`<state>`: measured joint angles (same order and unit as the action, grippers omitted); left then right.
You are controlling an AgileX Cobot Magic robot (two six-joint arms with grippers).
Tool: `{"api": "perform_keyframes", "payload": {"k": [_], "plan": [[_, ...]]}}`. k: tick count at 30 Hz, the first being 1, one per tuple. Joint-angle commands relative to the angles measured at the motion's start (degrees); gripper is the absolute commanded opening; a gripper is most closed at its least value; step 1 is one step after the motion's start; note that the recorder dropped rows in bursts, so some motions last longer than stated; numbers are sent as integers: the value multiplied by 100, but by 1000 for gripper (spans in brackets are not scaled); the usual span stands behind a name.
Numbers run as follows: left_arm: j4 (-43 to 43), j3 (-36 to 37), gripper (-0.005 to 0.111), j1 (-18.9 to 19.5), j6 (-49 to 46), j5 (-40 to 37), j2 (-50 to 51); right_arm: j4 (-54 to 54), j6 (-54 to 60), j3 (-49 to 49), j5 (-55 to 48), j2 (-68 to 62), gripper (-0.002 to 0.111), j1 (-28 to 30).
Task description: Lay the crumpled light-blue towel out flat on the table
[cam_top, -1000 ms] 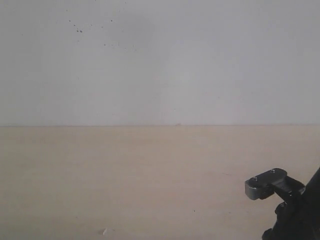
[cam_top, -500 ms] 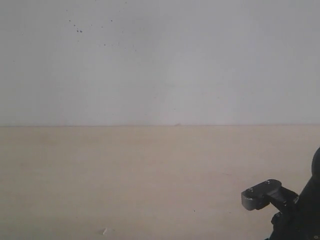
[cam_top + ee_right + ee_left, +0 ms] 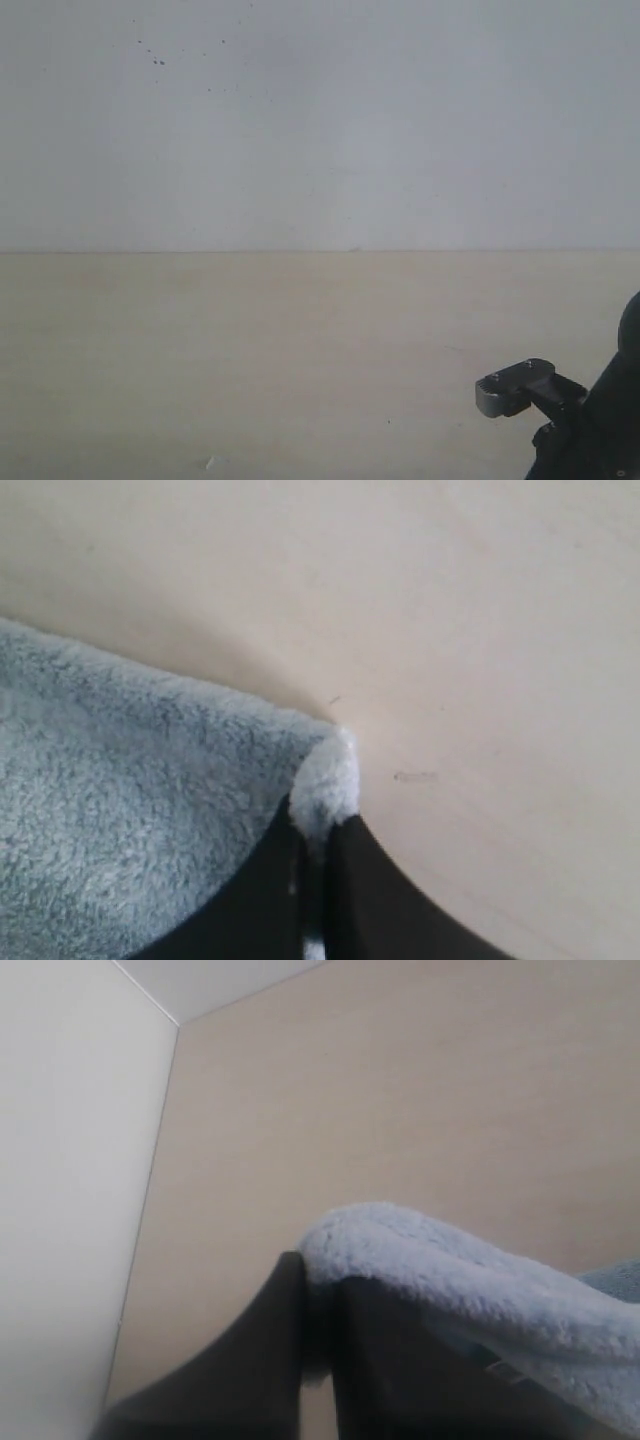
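White wall [image 3: 400, 130] is filling the upper half of the exterior view. Small dark specks [image 3: 158, 62] are showing on it toward the upper left. A tiny pale fleck [image 3: 209, 463] is lying low, left of centre. In the left wrist view two pale wall faces are meeting at a thin corner line [image 3: 145, 993].

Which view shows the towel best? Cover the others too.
Right wrist view: the towel looms large, corner pinched in the right fingers. Left wrist view shows only a fold over the left fingers; exterior view, none.
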<state>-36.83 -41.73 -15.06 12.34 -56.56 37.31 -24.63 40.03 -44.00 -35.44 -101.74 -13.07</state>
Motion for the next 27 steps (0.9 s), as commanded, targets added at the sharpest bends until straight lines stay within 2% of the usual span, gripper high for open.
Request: {"api": "perform_keyframes", "payload": {"k": [1,6,13,20,23,27], "plan": [[45,4,5,-28,-91,-40,-43,143,-223,55,-51,370,0,-13],[312,4,5,-28,-359,-328,-67,1026,-1293,55,26,1458,0,-13],[470,4,5,-28,-626,-874,-505,2602,-3063,55,-34,3835,0,-13],[874,-288,5,-28,-831,-1155,-1457,2838,-3138,45,-570,6294,0,-13],[1548,-718,5,-28,-1525,-1330,-1871,2848,-3155,45,-1155,7065,0,-13],[2434,-1476,5,-28,-2012,-1340,-2328,2982,-3214,17,-1242,7972,0,-92]]}}
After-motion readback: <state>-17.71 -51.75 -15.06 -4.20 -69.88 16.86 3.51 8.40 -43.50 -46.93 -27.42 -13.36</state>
